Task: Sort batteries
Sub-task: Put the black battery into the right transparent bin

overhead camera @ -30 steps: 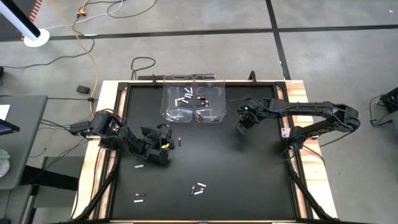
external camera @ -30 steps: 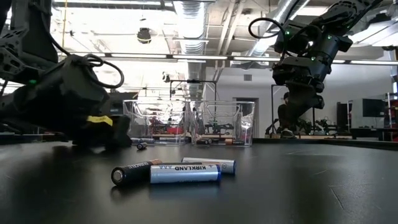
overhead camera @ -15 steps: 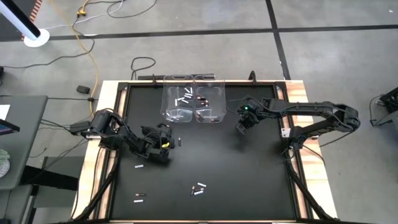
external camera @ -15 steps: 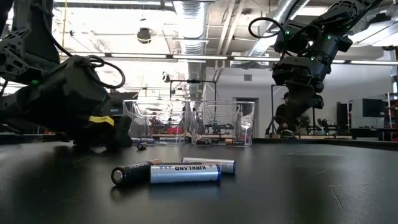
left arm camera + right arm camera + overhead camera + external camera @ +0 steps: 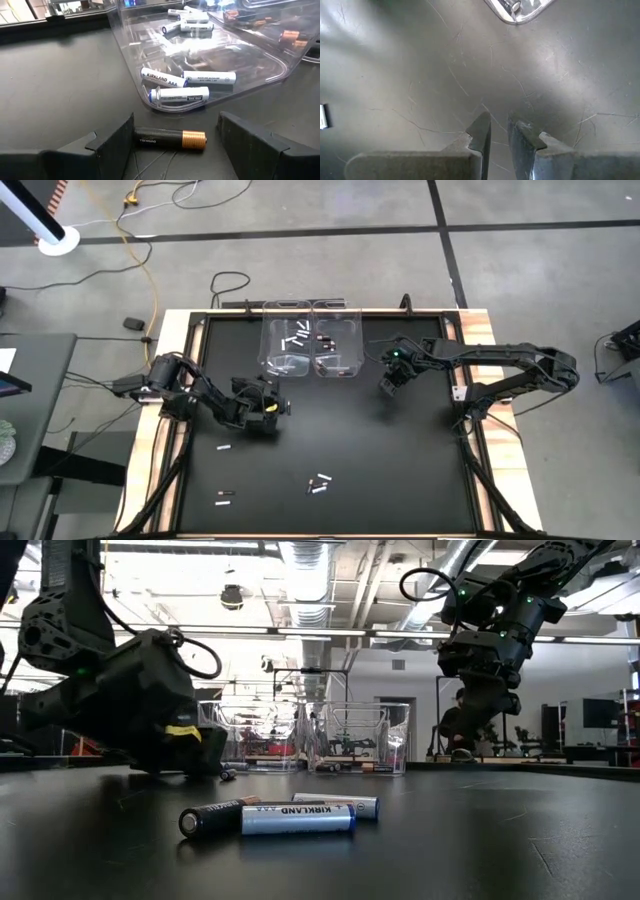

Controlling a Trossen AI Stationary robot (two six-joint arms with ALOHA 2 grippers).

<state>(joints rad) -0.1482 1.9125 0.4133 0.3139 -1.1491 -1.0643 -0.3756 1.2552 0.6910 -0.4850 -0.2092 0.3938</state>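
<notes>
Battery: dark one with a copper end [image 5: 170, 139] lies flat on the black table [image 5: 400, 470], between the left gripper's spread fingers, just outside the left bin.
Left gripper [image 5: 175, 137]: low at the table, fingers wide apart, nothing grasped.
Bins: two clear bins [image 5: 310, 340] side by side at the far edge; white batteries [image 5: 182, 93] in the left one.
Loose batteries [image 5: 280, 817]: scattered on the near table.
Right gripper [image 5: 386, 388]: raised beside the bins, fingers nearly together, nothing between them.

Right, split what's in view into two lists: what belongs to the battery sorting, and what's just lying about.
Belongs to the job:
- dark battery between the open left end effector fingers
- loose batteries on the table
- white batteries in the clear bin

Just lying about:
- yellow cable on the floor
- black cable
</notes>
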